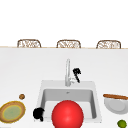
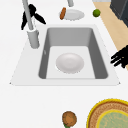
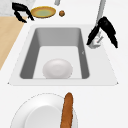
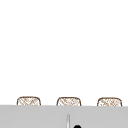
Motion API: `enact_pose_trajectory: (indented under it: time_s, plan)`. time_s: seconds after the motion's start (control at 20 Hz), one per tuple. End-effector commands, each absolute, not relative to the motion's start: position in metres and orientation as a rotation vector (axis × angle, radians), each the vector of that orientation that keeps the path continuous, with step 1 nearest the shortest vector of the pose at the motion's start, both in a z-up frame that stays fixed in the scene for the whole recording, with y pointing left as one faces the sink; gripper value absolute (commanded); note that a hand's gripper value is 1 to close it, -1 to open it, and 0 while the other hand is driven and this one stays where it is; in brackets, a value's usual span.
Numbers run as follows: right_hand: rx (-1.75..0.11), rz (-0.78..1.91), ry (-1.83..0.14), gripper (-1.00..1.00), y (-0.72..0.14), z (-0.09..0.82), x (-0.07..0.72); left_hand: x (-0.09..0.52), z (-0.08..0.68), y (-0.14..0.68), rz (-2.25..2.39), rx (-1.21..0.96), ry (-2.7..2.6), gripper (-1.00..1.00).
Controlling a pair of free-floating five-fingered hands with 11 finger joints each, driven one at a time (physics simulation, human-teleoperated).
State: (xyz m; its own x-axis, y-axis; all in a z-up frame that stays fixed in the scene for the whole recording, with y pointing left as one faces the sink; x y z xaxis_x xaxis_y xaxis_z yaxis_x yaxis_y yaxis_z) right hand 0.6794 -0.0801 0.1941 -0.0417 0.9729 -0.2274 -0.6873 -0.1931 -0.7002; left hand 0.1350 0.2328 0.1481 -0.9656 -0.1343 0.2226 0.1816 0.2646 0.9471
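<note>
One right hand (image 1: 77, 74), just beside faucet (image 1: 67, 72)

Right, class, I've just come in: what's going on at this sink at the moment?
The right hand is at the tap, its fingers spread about the handle at the tap's base. The left hand hangs at the sink's front left corner, fingers curled, holding nothing. A white bowl sits in the basin. A red ball shows in front of the sink.

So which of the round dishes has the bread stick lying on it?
The white plate on the counter right of the sink, with the brown bread stick across its rim. The yellow-rimmed plate on the left and the white bowl in the basin carry none.
</note>
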Motion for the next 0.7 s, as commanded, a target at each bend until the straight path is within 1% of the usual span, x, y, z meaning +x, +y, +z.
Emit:
enact_pose_trajectory:
  time_s: [0.0,0.2,0.6,0.65]
  plan:
    - [-0.78,1.675,-0.456,-1.0,-0.084,0.18,0.702,0.135,0.148,0.233,-1.761,-0.044,-2.279,0.0]
    - [-0.756,1.65,-0.509,-1.0,-0.099,0.166,0.712,0.135,0.148,0.233,-1.761,-0.044,-2.279,0.0]
    - [-0.584,1.618,-0.449,-1.0,-0.102,0.163,0.712,0.135,0.148,0.233,-1.761,-0.044,-2.279,0.0]
    - [-0.575,1.617,-0.453,1.0,-0.103,0.165,0.712,0.135,0.148,0.233,-1.761,-0.044,-2.279,0.0]
